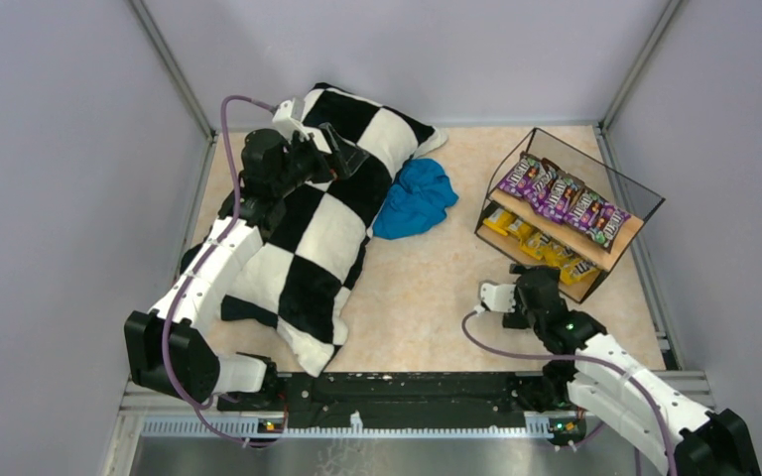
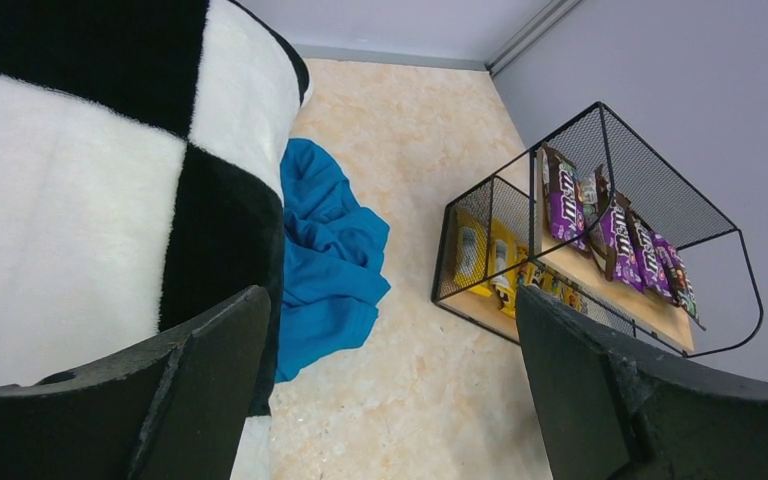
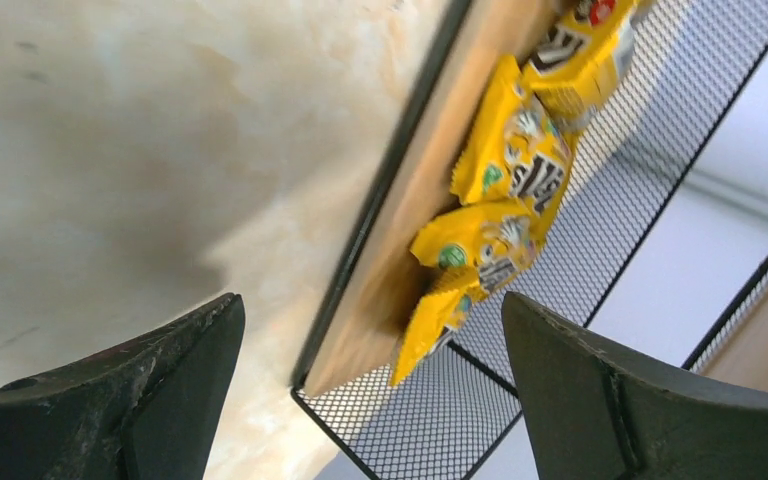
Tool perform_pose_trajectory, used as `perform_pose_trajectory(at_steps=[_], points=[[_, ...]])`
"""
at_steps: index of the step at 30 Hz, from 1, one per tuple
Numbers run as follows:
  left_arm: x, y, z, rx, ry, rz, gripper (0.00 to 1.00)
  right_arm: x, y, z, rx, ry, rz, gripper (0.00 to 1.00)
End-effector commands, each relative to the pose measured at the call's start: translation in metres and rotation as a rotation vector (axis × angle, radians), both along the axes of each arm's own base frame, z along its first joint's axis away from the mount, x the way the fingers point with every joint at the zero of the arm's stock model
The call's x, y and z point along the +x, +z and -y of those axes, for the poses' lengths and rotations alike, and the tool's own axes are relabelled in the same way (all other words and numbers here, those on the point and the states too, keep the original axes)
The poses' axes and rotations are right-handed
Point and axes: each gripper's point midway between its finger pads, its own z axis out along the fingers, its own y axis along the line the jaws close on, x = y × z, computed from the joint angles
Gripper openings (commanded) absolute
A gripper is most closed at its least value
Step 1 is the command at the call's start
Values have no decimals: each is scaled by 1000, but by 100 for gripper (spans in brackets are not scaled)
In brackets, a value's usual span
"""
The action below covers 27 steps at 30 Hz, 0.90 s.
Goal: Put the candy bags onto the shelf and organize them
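Observation:
The shelf (image 1: 627, 230) stands at the right of the table, a wire frame with two wooden boards. Several purple candy bags (image 1: 566, 196) lie in a row on its upper board, several yellow candy bags (image 1: 538, 246) on its lower board. My right gripper (image 1: 539, 281) is open and empty just in front of the lower board's near end; its wrist view shows the yellow bags (image 3: 512, 170) and the board (image 3: 415, 215) between the jaws. My left gripper (image 1: 349, 151) is open and empty above the pillow. The left wrist view shows the shelf (image 2: 660, 300) with purple bags (image 2: 615, 232) and yellow bags (image 2: 488, 255).
A black-and-white checkered pillow (image 1: 313, 223) lies across the left half of the table under my left arm. A crumpled blue cloth (image 1: 415, 198) lies beside it near the middle, also in the left wrist view (image 2: 325, 250). Grey walls close in the table.

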Motion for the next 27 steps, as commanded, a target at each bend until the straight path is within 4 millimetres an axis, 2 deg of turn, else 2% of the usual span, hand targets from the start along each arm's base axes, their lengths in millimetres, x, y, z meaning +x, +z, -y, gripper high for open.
perform_pose_trajectory(at_steps=[1,4,7,10,11,13,17,22,27], points=[[6,30,-10,-5,27,92,98,-9,1,-29,41,138,-52,99],[9,35,-21,-3,55,105,99,-1,25,-59,127,208,29,99],[11,29,-29,34,95,96,98,7,78,-96,365,220,143,99],[15,25,-36,65,130,104,99,15,153,-123,758,131,266,99],[16,24,-37,72,138,105,99,19,184,-121,872,72,334,99],[17,25,-38,79,141,114,98,24,231,-114,1172,-144,401,99],[7,40,-33,61,99,159,98,20,291,-111,1391,-289,387,99],[-15,90,-27,27,54,286,98,3,355,-87,1580,-392,450,99],[-64,156,-28,-33,-2,385,99,-22,407,-60,1732,-375,531,99]])
